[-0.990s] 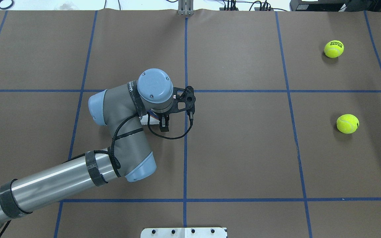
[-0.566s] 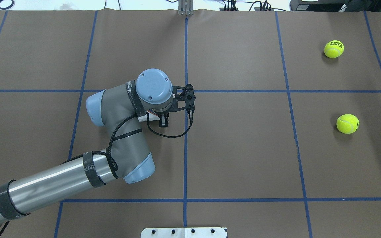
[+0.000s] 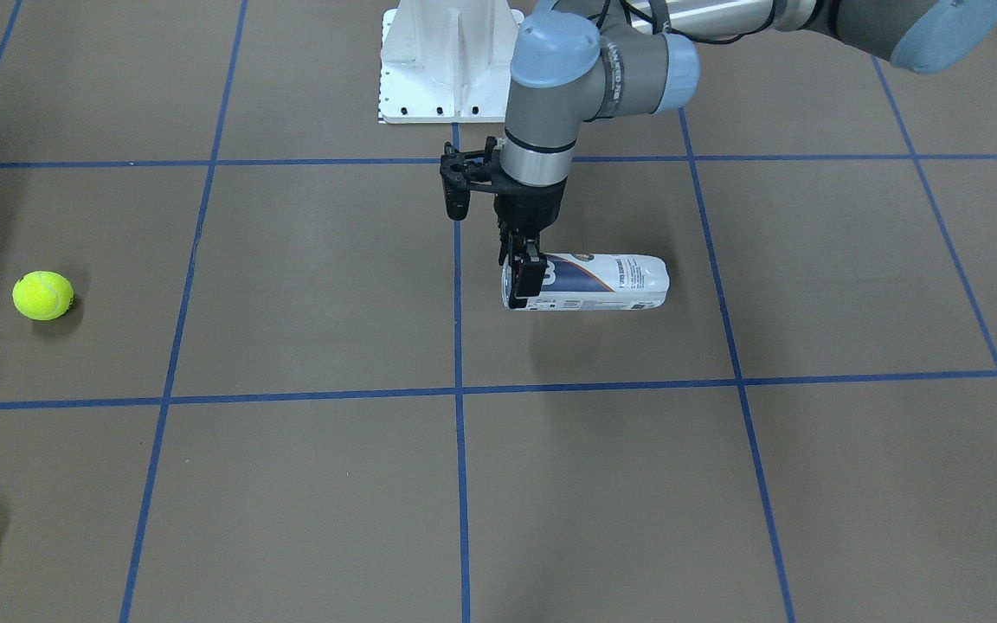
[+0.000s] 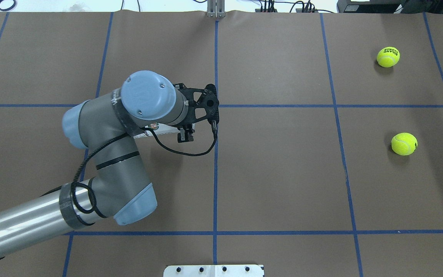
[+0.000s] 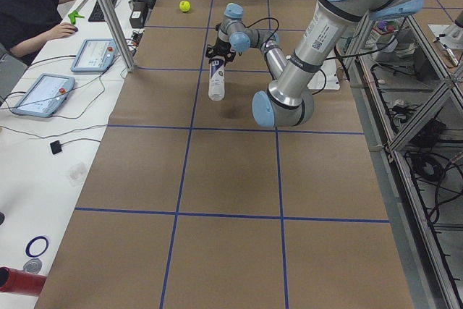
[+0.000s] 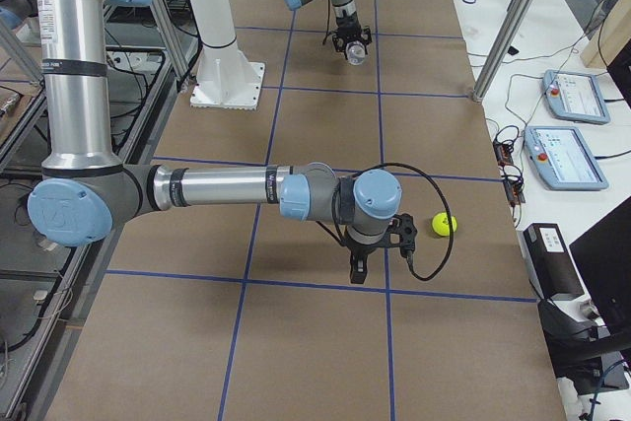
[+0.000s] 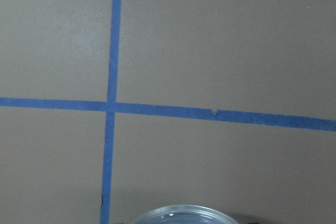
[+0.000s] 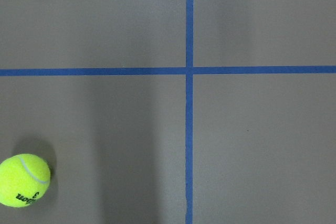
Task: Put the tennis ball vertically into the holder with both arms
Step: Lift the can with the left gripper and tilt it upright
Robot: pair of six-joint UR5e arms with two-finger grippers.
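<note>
Within the last 1 s the left arm's wrist has shifted toward the upper left of the overhead view and looms larger, so it has likely risen. The left gripper (image 3: 523, 279) pinches the holder (image 3: 615, 281) near its mouth. The holder hangs horizontal at frame centre over its shadow, probably lifted for uprighting. A ball (image 4: 404, 144) and a second ball (image 4: 388, 57) sit well apart from it at far right. The right gripper (image 6: 358, 269) hovers outside the overhead view, and I cannot tell how its jaws stand. Only the pedestal (image 3: 451, 61) at top centre is near the holder.
</note>
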